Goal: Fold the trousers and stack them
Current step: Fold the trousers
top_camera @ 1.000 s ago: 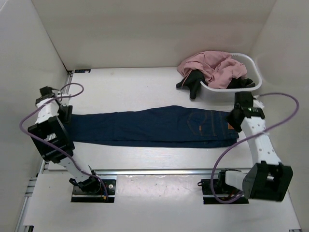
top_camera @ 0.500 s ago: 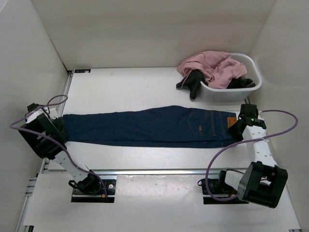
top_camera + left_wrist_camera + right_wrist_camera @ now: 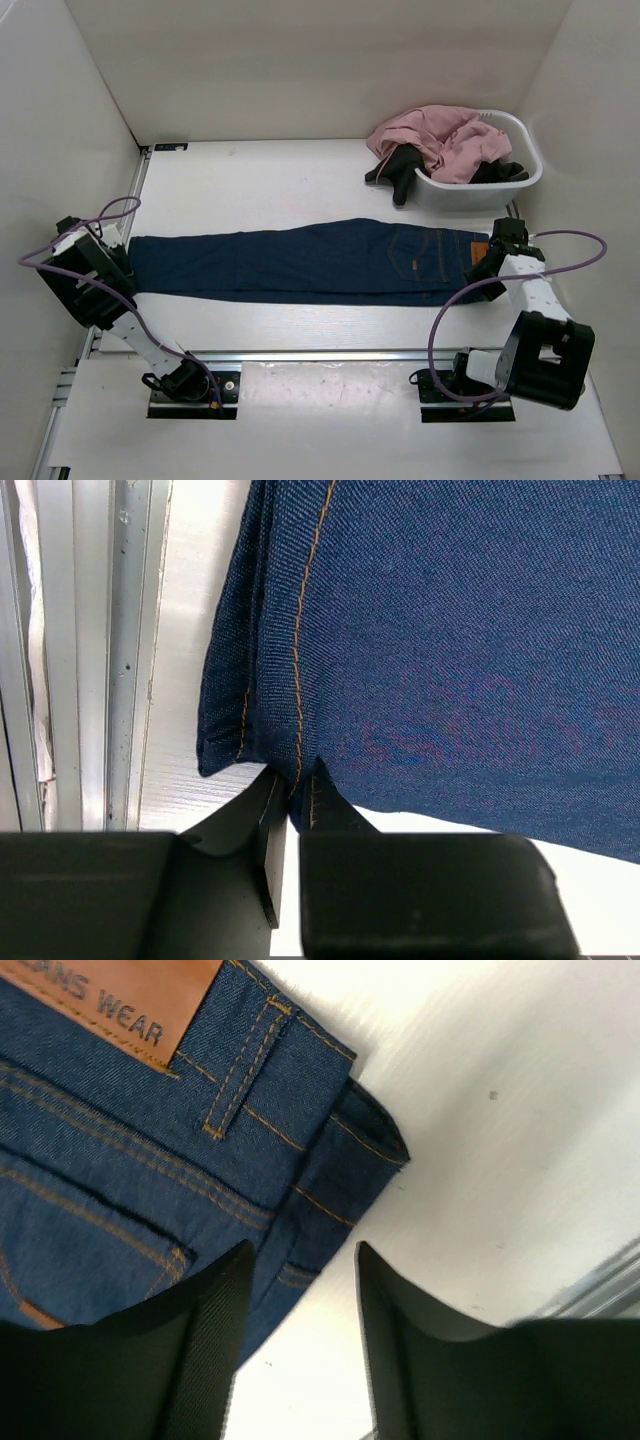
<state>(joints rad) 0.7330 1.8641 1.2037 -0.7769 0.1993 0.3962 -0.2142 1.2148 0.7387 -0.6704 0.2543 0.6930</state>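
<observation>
dark navy denim: trousers (image 3: 310,262), one pair, laid flat and at full length across the middle of the white desk (image 3: 250,190). the legs lie one over the other, waistband to the right, hems to the left. orange stitching runs along the seams. an orange-brown patch (image 3: 130,1000) sits at the waistband; the right wrist view shows part of its lettering, "ans wear".

left pincer (image 3: 293,788): at the far left end of the trousers, low on the desk. its fingers are pressed together on the edge of the hem, beside an orange seam, with the denim pinched between them.

right pincer (image 3: 298,1260): at the right end, by the waistband corner. its fingers are spread, with bare desk and the denim edge showing between them. it grips nothing; whether it touches the cloth cannot be told.

white basket (image 3: 530,175): far right of the desk, beyond the waistband and apart from the trousers. it holds a pink garment (image 3: 440,135). a black garment (image 3: 398,170) hangs over its left rim onto the desk.

metal rail (image 3: 120,630): along the left edge of the desk, just beside the hems.
</observation>
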